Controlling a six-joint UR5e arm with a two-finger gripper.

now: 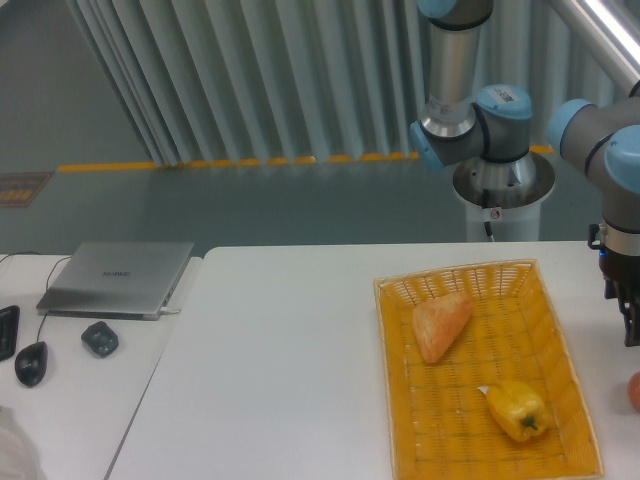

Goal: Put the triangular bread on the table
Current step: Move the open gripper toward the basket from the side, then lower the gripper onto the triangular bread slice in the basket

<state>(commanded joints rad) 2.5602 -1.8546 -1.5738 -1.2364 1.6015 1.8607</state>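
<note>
The triangular bread (441,325) lies in the upper left part of the yellow woven basket (566,340), which stands on the white table (280,370). My gripper (631,325) hangs at the far right edge of the view, to the right of the basket and well apart from the bread. It is cut off by the frame edge, so I cannot tell how its jaws stand. Nothing shows in it.
A yellow bell pepper (517,408) lies in the basket's lower part. A small reddish-orange round thing (635,392) sits on the table below the gripper. A closed laptop (118,277), a mouse (31,362) and a small dark object (99,338) lie on the left table.
</note>
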